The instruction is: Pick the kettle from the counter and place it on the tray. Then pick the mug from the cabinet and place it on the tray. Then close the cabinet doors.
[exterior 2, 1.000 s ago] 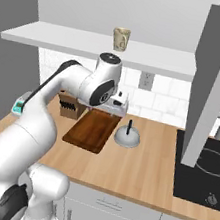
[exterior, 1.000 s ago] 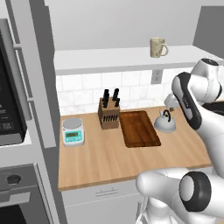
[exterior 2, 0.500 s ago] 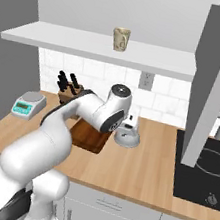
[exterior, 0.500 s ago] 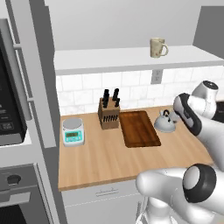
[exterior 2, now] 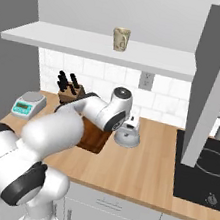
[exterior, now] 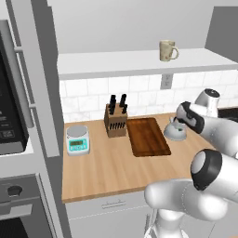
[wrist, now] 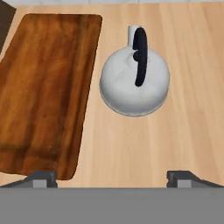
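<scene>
While the kettle [wrist: 134,83] stands upright on the counter [wrist: 192,131], bare wood surrounds it from 12 round to 6 o'clock in the hand view. At its 9 o'clock lies the tray [wrist: 46,92], close beside but not touching, its surface bare. Beyond the tray in the left base view stand a knife block [exterior: 115,120] and, further out, a scale [exterior: 77,139]. The mug [exterior: 167,50] sits on the cabinet [exterior: 139,62] shelf above. The gripper [wrist: 112,177] hangs over the kettle, jaws fully spread, grasping nothing.
</scene>
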Motion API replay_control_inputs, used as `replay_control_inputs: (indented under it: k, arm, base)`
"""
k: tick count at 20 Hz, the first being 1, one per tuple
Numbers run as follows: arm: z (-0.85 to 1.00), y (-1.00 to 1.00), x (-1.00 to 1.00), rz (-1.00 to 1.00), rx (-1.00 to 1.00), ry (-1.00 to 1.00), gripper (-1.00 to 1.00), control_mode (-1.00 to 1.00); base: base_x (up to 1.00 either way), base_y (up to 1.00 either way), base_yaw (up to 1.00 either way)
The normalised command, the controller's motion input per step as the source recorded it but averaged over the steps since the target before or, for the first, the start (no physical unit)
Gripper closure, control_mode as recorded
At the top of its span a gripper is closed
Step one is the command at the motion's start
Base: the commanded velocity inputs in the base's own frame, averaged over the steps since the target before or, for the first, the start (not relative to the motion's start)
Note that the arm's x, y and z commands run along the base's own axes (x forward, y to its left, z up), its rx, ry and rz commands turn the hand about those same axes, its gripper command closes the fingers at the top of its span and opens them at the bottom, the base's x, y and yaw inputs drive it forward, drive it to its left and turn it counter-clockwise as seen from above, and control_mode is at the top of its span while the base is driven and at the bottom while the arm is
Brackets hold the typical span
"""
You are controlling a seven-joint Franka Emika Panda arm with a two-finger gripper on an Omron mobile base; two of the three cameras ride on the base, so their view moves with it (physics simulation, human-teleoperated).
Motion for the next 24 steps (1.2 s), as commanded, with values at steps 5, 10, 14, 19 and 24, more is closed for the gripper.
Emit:
replay_control_inputs:
  k: [5,10,14,19,24]
  arm:
    - [-0.03,-0.02,0.21,0.0,0.0,0.03,-1.0,-1.0]
    - [-0.02,-0.1,0.2,0.0,0.01,0.0,-1.0,-1.0]
    - [-0.17,-0.16,0.28,0.0,0.0,0.0,-1.0,-1.0]
    - [-0.15,-0.11,0.33,0.0,0.0,0.0,-1.0,-1.0]
    - [-0.06,-0.08,0.33,0.0,0.01,0.0,-1.0,-1.0]
  base:
    - [0.0,0.0,0.0]
    - [0.0,0.0,0.0]
    - [0.0,0.0,0.0]
    - [0.0,0.0,0.0]
    - [0.0,0.0,0.0]
